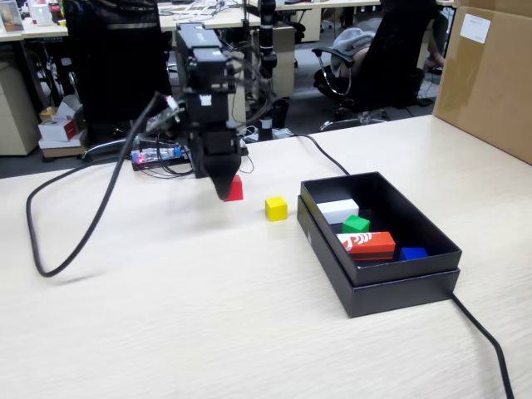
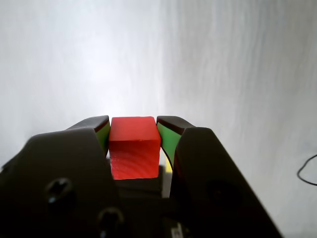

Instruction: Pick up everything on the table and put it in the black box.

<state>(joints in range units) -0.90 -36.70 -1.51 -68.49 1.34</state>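
Now the gripper (image 2: 133, 130) clamps the red cube (image 2: 133, 148) between its green-lined pads, down at the table (image 1: 166, 316), well left of the black box (image 1: 399, 287) in the fixed view. Between the two sits the yellow cube (image 1: 276, 208), on the desktop just beside the box. Inside the box rests the green cube (image 1: 356, 224), touching a white block (image 1: 337, 209) and an orange-red block (image 1: 366, 243).

Behind the work surface we see a dark floor (image 1: 332, 100), black office chairs (image 1: 116, 58), and further beige desks (image 1: 33, 33) with clutter. A brown cardboard carton (image 1: 486, 75) stands at the fixed view's right. Lighting is even and bright.
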